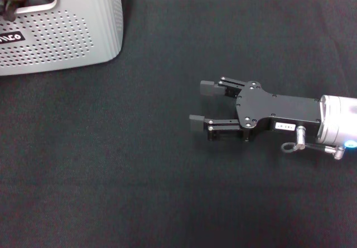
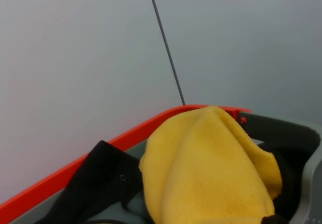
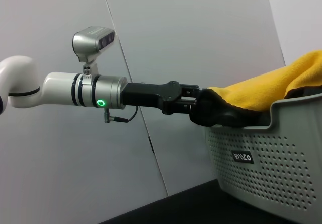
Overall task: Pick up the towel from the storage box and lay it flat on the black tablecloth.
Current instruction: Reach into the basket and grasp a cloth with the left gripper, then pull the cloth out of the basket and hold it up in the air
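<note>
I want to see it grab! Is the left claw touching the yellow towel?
Not touching. The right wrist view shows the left gripper reaching over the basket rim, its tips at the black fabric beside the towel.

The towel shows its orange-yellow fuzzy side, with black fabric beside it; the storage box is light grey, dotted with rows of small round holes, and bears a black label with white letters. The black tablecloth is plain matte black. The right gripper is black on a silver-grey wrist, and the left gripper is black on a white and silver arm with a green ring light
</note>
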Motion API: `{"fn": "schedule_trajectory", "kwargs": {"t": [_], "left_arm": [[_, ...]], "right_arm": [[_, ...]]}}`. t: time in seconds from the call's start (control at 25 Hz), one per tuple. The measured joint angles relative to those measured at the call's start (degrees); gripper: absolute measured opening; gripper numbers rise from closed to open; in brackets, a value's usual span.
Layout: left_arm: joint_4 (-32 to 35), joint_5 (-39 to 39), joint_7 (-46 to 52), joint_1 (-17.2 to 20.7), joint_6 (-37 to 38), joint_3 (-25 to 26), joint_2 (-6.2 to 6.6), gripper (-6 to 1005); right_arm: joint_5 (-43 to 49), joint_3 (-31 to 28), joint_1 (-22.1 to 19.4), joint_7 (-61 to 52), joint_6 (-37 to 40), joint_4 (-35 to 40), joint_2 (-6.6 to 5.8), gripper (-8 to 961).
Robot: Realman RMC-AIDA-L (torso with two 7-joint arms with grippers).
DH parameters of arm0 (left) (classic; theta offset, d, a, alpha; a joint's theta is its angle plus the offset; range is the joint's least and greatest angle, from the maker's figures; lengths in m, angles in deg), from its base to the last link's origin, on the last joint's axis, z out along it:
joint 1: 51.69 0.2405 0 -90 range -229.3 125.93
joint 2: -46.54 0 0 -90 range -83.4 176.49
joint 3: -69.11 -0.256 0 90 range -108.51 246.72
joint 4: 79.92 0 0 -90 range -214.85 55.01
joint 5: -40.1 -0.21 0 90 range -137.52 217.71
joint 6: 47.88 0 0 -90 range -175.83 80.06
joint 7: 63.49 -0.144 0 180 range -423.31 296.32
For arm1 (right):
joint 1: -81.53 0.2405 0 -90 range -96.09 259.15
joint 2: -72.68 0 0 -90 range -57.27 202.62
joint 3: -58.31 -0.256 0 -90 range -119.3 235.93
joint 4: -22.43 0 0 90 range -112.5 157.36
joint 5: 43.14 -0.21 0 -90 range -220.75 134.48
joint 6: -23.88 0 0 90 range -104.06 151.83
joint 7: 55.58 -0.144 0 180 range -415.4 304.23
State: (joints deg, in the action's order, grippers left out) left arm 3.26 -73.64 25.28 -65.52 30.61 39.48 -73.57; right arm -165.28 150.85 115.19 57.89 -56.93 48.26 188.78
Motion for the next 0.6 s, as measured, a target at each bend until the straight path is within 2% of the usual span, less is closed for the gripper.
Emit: {"fn": "schedule_trajectory", "kwargs": {"t": [0.2, 0.36, 0.6], "left_arm": [[-0.8, 0.9, -0.2, -0.1, -0.4, -1.3, 0.07, 595], [-0.8, 2.2, 0.0, -0.1, -0.4, -1.3, 0.03, 375], [-0.6, 6.9, 0.9, 0.6, 0.0, -1.2, -0.05, 248]], "right_arm": [[-0.1, -0.1, -0.1, 0.0, 0.1, -0.5, 0.08, 857], [-0.4, -0.1, -0.4, 0.0, 0.1, -0.7, 0.09, 855], [-0.6, -0.1, -1.0, 0.6, 0.1, -0.7, 0.08, 853]]}}
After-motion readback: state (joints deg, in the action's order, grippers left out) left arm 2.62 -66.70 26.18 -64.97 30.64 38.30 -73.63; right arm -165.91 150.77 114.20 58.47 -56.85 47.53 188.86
